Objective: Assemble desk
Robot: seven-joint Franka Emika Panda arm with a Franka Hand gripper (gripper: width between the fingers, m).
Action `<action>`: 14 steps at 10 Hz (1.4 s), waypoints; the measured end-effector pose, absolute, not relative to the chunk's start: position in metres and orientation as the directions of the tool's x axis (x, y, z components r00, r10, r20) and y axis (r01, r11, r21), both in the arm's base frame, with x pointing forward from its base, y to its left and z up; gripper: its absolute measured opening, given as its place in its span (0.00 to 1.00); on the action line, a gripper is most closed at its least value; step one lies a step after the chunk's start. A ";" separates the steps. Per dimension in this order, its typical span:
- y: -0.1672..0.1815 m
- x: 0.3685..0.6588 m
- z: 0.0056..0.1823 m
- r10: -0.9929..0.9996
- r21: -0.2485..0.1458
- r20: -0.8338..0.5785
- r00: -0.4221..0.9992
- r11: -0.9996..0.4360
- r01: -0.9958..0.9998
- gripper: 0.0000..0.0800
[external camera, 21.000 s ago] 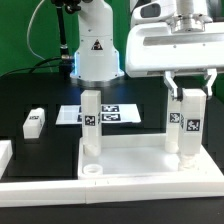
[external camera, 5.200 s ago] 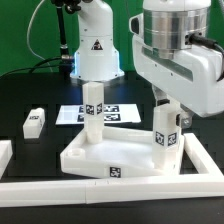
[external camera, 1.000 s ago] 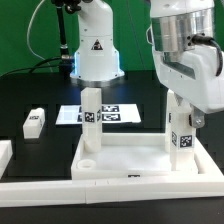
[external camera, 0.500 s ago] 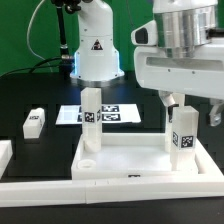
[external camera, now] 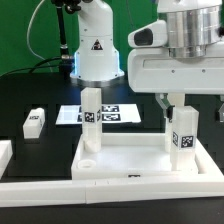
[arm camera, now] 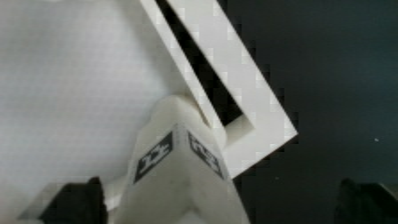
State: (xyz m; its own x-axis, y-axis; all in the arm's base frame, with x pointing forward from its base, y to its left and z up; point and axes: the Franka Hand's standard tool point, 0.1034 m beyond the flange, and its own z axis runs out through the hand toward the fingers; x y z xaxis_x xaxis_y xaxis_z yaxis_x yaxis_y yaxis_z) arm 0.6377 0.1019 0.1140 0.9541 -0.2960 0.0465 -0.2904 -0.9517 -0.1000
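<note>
- The white plastic tray-like tabletop (external camera: 130, 165) lies rim-up on the black table (external camera: 30, 150) against the white border rails, which likely brace it for screwing.
- Your claw (external camera: 181, 106) hangs spread wide, holding nothing, above the short white square tagged leg (external camera: 183, 135) standing in the corner socket on the exterior view's right.

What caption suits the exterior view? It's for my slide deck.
Gripper above the right-hand leg standing in the tabletop; one leg lies loose.
</note>
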 end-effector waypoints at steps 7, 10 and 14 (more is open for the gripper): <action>0.090 0.641 0.110 -0.238 -0.094 0.066 0.969 -0.968 -0.232 0.49; 0.090 0.641 0.110 -0.430 -0.106 0.045 0.902 -0.900 -0.424 0.36; 0.086 0.644 0.110 -0.793 -0.107 -0.025 0.608 -0.603 -0.791 0.36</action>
State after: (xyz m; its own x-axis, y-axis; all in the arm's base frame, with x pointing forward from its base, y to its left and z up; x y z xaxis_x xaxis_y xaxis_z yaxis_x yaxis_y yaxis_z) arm 0.6439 0.0858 0.1100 0.6081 -0.7934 -0.0252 -0.7908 -0.6027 -0.1069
